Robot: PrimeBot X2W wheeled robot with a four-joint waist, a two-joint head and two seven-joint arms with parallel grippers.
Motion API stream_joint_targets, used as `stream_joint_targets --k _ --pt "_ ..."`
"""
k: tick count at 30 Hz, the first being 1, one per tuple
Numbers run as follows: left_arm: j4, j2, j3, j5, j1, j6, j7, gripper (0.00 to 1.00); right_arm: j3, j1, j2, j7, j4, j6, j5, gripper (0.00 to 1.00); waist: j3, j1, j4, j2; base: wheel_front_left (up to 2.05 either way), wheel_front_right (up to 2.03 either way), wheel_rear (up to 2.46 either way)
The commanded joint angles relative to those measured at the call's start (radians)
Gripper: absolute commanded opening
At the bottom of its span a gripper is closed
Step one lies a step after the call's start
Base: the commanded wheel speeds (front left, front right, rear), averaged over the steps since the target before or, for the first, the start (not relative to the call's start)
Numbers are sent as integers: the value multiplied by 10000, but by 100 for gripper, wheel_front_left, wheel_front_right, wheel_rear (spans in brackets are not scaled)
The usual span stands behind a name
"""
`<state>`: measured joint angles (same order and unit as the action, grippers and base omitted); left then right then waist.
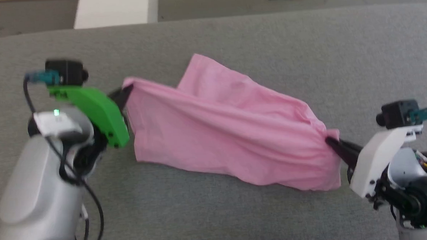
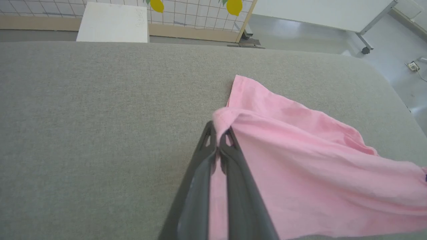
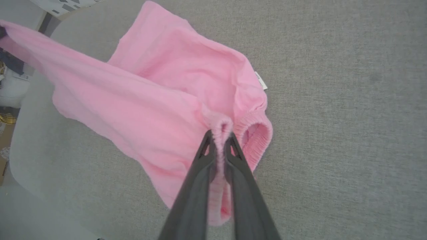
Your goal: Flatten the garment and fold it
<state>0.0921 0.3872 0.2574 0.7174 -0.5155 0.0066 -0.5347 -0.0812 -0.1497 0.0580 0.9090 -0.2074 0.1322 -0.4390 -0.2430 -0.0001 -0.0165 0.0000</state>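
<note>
The garment (image 1: 228,130) is a light pink pair of shorts, stretched between my two grippers above the grey padded table (image 1: 231,36). My left gripper (image 1: 127,92) is shut on a hem corner at the cloth's left end; in the left wrist view the garment (image 2: 300,156) bunches over my left gripper (image 2: 218,131). My right gripper (image 1: 329,141) is shut on the gathered elastic waistband at the right end. In the right wrist view the garment (image 3: 160,93) puckers between the tips of my right gripper (image 3: 219,136), and a small white label (image 3: 261,80) sticks out. One leg lies flat toward the back.
The grey table's far edge (image 2: 200,45) runs along the back, with a white box (image 2: 113,23) behind it. A gridded wall panel with yellow lemon prints (image 2: 195,10) and bare floor (image 2: 393,43) lie beyond. The table's rounded corner (image 3: 20,156) shows in the right wrist view.
</note>
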Motion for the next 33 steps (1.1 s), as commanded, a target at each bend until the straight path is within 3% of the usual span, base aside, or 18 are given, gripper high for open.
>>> stream_joint_targets --k 1,8,21,22,23,24,25,26,33 --pt "371 -19 91 -112 -577 -128 -34 0 -25 -350 -30 -149 164 -15 26 0 -1048 1 -817 0 0 0 0" --pt "2234 55 520 -798 -2791 -472 -103 0 139 -1581 -72 -849 1153 -15 5 0 -2096 1 -1711 0 0 0 0" --pt "4080 -124 1146 -1489 -4580 -670 33 0 394 -2366 -76 -1772 2254 -15 -257 0 -2885 1 -2193 0 0 0 0" --pt "4197 -125 1146 -1518 -4628 -643 101 0 462 -2403 -76 -1849 2270 -15 -315 4 -2897 1 -2211 0 0 0 0" --pt "4322 -122 1153 -1533 -4649 -627 132 0 525 -2431 -76 -1945 2277 -15 -421 36 -2894 1 -2227 0 0 0 0" --pt "4400 -136 1123 -1515 -4657 -606 206 13 596 -2446 -77 -2021 2260 -15 -481 100 -2879 1 -2233 0 0 0 0" --pt "4491 -162 1113 -1508 -4654 -598 305 79 647 -2442 -77 -2141 2222 -15 -563 100 -2841 1 -2222 0 0 0 0" --pt "4560 -183 1130 -1514 -4646 -611 377 100 680 -2415 -77 -2225 2177 -15 -623 100 -2798 1 -2192 0 0 0 0" --pt "4468 -362 1308 -1690 -4420 -789 1557 100 178 -1370 -77 -3364 908 -15 -426 100 -2049 1 -1592 0 0 0 0"
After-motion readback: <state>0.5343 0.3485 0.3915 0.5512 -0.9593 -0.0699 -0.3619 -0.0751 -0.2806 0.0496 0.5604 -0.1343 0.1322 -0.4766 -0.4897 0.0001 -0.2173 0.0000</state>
